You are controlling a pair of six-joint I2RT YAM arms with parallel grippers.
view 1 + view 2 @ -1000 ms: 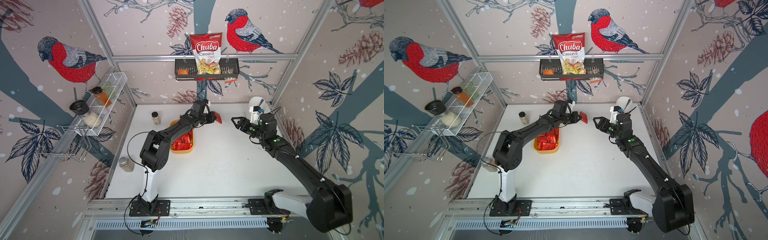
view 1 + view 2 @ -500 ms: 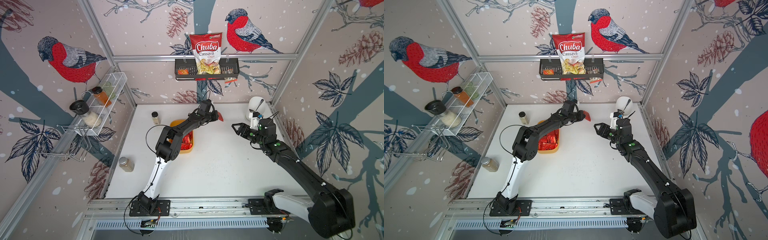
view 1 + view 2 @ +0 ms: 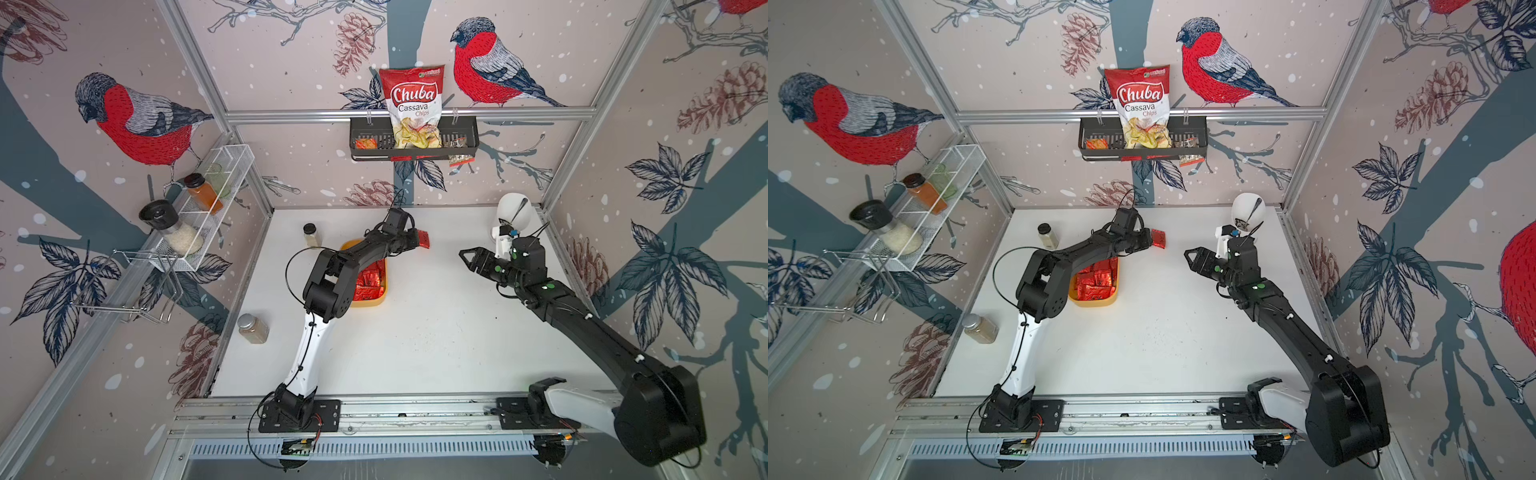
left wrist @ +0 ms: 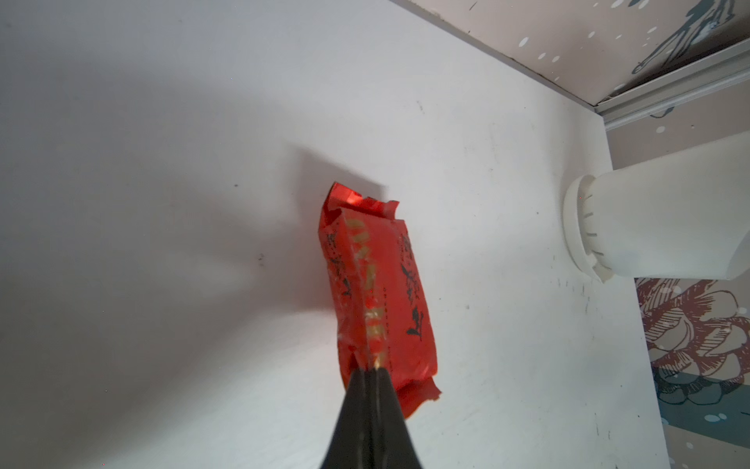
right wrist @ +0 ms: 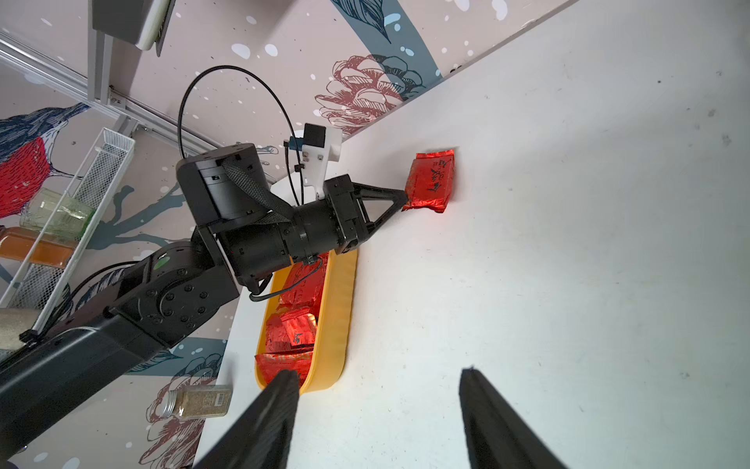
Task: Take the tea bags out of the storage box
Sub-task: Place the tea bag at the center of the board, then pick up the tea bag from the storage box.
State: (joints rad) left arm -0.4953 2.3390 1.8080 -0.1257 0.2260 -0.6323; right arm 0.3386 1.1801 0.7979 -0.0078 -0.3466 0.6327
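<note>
The yellow-orange storage box (image 3: 365, 304) (image 3: 1096, 302) (image 5: 332, 316) lies left of the table's middle with several red foil tea bags (image 3: 369, 280) (image 3: 1094, 282) (image 5: 296, 329) in it. My left gripper (image 3: 415, 242) (image 3: 1150, 242) (image 4: 371, 371) (image 5: 406, 199) is shut on the crimped end of one tea bag (image 3: 423, 240) (image 3: 1158, 238) (image 4: 377, 284) (image 5: 431, 187). It holds that bag outside the box, beyond the box's far end and low over the white table. My right gripper (image 3: 463, 254) (image 3: 1188, 254) (image 5: 379, 371) hangs open and empty to the right, pointing at the box.
A white cup (image 3: 513, 212) with a utensil stands at the back right corner. A small spice jar (image 3: 311, 235) stands left of the box near its far end and another jar (image 3: 253, 328) at the left edge. A black basket (image 3: 465, 143) with a chips bag and a white wire rack (image 3: 232, 166) hang on the walls.
My left gripper has come down and slightly back toward the box with the tea bag still in it, and its elbow has swung right. The right gripper has shifted a little toward the front.
</note>
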